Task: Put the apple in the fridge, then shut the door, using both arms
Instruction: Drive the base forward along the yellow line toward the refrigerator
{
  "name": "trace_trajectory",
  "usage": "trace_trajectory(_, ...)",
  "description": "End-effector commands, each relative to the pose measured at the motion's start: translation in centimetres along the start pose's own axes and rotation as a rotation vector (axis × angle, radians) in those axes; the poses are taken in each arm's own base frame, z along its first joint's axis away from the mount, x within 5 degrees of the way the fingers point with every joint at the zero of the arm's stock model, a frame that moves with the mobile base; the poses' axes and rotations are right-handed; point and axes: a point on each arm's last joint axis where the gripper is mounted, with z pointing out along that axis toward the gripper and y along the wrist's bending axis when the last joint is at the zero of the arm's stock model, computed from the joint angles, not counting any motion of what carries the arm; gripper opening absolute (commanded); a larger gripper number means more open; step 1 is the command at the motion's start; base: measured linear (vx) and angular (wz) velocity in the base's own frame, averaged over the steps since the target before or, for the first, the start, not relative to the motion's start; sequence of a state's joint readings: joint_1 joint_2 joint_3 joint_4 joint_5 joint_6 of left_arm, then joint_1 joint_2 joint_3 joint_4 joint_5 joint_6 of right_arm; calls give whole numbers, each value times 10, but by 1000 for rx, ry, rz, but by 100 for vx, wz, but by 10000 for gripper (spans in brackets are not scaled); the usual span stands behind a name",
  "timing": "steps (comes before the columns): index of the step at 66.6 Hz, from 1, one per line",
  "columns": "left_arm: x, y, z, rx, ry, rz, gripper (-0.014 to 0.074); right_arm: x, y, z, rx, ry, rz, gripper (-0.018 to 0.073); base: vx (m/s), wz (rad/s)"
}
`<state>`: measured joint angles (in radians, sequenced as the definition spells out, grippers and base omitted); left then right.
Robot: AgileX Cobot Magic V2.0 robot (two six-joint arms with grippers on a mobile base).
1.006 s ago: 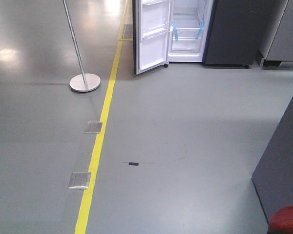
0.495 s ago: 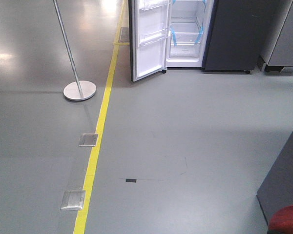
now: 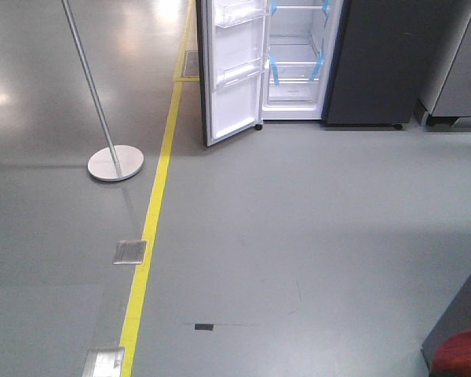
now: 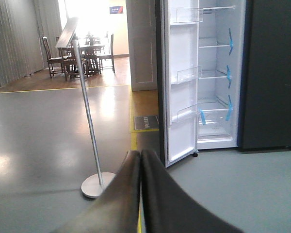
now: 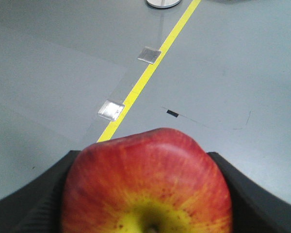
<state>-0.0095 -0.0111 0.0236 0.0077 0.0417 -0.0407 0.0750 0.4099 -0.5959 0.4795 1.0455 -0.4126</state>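
Currently: right gripper (image 5: pixel 146 208) clamped on apple (image 5: pixel 148 165), fingers (image 5: pixel 34 204) pressing both sides, yellow stem end toward wrist camera. Left gripper (image 4: pixel 139 189) pinched together, empty. Fridge (image 4: pixel 216 73) well ahead of left gripper, door (image 4: pixel 182 92) swung wide open. Yellow floor line (image 5: pixel 134 90) beyond apple. Pole stand (image 4: pixel 91 131) ahead-left of left gripper.

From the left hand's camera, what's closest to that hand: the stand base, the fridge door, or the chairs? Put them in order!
1. Stand base, just left of the left hand.
2. Fridge door, ahead on the right.
3. Chairs, far back left.
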Motion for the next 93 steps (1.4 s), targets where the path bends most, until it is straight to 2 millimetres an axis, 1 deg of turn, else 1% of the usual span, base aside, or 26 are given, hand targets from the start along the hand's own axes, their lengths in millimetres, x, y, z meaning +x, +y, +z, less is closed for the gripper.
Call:
trace_trajectory(1, -13, 0, -2, 4, -107, -7, -6, -12, 1, -5, 7, -84, 5, 85, 28, -4)
trace_trajectory(93, -13, 0, -2, 4, -107, -7, -6, -12, 1, -5, 7, -84, 5, 85, 25, -1)
